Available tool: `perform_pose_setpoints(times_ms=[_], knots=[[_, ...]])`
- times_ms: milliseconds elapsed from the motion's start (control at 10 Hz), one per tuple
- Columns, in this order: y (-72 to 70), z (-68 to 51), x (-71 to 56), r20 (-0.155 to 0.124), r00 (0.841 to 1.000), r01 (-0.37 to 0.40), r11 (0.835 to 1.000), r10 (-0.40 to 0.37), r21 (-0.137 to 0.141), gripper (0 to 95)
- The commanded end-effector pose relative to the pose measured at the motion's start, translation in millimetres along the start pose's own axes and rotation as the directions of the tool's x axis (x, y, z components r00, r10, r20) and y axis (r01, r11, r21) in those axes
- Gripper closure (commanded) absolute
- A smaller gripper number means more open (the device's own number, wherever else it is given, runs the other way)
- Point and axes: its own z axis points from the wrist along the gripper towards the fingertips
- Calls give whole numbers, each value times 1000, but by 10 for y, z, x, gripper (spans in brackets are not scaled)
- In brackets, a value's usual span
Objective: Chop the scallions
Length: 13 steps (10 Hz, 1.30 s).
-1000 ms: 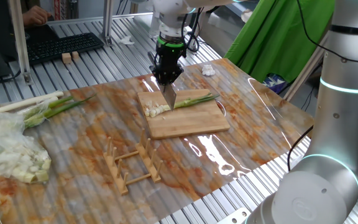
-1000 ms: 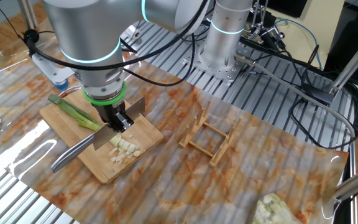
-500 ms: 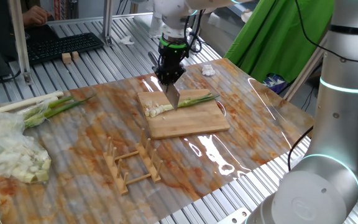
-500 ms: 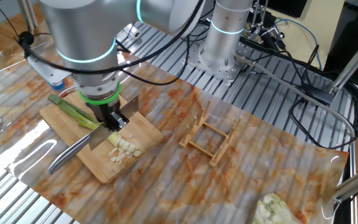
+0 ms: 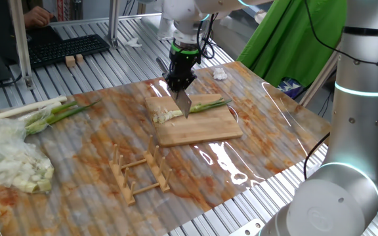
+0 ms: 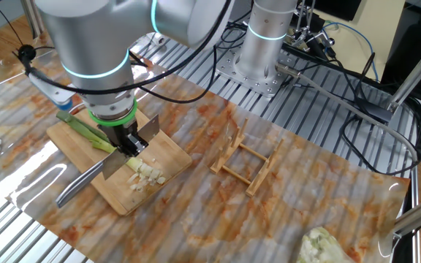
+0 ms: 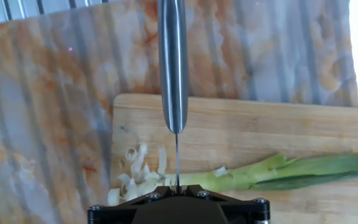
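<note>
Scallions (image 7: 272,171) lie across the wooden cutting board (image 5: 202,128), pale root end toward a small heap of cut bits (image 6: 147,175), green leaves trailing off the other way. Since a second ago the knife (image 7: 173,68) has slid slightly along the stalk and dropped onto it, so another slice is likely being made, with most of the stalk left to chop. The gripper (image 6: 129,142) is clenched tight on the knife's blade end, pointing straight down. The knife is smooth, shiny steel with a rounded handle; the board is flat pale wood; the tabletop (image 5: 274,137) wears a glossy, rust-streaked sheet. A slatted wooden rack (image 5: 140,174) stands nearby.
</note>
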Motion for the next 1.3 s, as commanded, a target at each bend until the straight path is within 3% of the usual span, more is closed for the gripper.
perform_pose_setpoints(times_ms=[100,300,900,1100,1300], knots=[[-12,14,-1,-2,1000,-1,1000,1,-3,950],[-49,66,31,3,1000,-4,1000,4,-15,950],[-58,184,90,16,1000,-6,1000,6,-13,950],[-106,308,90,16,1000,2,1000,-1,-21,950],[-96,583,67,37,999,-7,999,9,-45,950]])
